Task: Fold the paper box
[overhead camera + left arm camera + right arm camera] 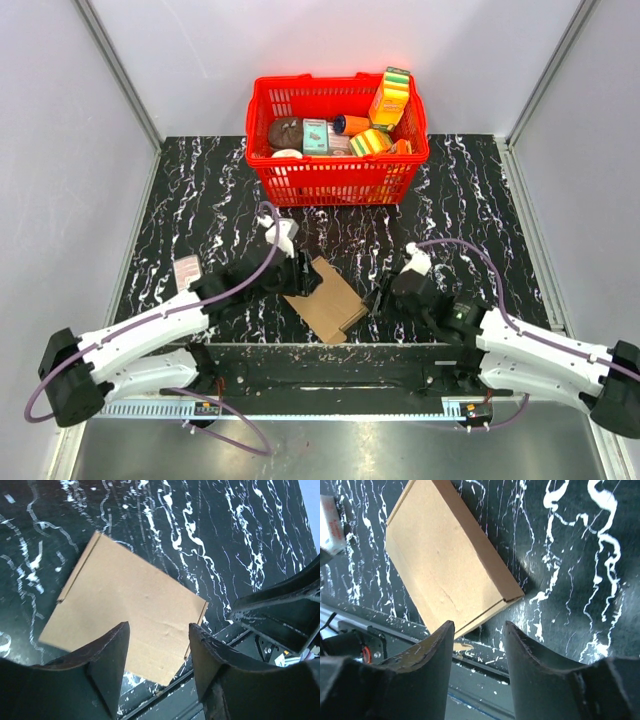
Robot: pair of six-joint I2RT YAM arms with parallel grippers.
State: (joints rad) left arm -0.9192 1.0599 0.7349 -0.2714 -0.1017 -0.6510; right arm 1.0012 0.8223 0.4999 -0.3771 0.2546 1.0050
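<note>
1. Left arm [140,335]: white links with black joints, reaching from the near left corner towards the middle of the tabletop [200,200], which is black with white marble veining. A purple cable [262,222] is looped over the arm.

2. Left fingers [107,660]: black, set moderately apart with nothing gripped between them. They are held over the left corner of the paper box; whether they touch it cannot be told.

3. Paper box [330,300]: plain brown cardboard, closed into a slim flat carton. It is laid flat on the tabletop between the two sets of fingers, turned at an angle, and its near corner reaches the tabletop's near edge.

4. Red plastic basket [335,182]: placed at the far middle of the tabletop, well apart from the paper box. It is filled with colourful printed packages [389,96] and a round brown item [285,131].

5. Right fingers [435,655]: black, parted to a moderate gap, nothing gripped. They are held just beside the right corner of the paper box, clear of it in the wrist view.

6. Right arm [540,355]: white with black joints, extended from the near right corner and carrying a second purple cable [470,248].
</note>
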